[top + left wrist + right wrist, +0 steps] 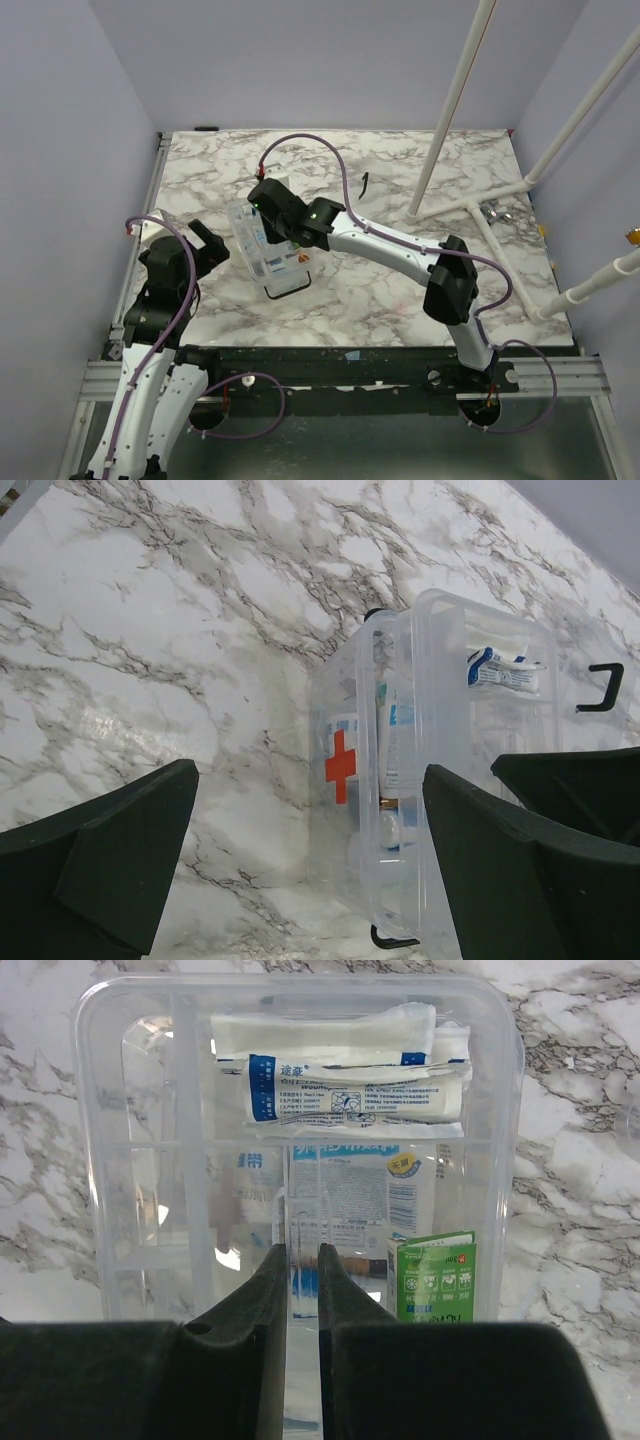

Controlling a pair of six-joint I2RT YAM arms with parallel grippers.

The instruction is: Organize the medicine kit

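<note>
The medicine kit (278, 268), a clear plastic box with a red cross label (340, 765), stands upright near the table's middle left. Through its clear wall (130, 1160) I see white and blue packets (340, 1070) and a small green box (432, 1280). My right gripper (272, 222) is over the middle of its top, and in the right wrist view its jaws (303, 1252) are shut on a thin clear edge of the kit. My left gripper (205, 240) stands wide open just left of the kit, its fingers (130, 860) apart from it. A black clasp (395, 942) shows at the kit's side.
A small black piece (366, 182) lies on the marble table (400, 290) behind the kit. A white pipe frame (455, 110) rises at the right, with small metal parts (497, 212) beside its base. A black handle-like loop (600, 687) shows past the kit.
</note>
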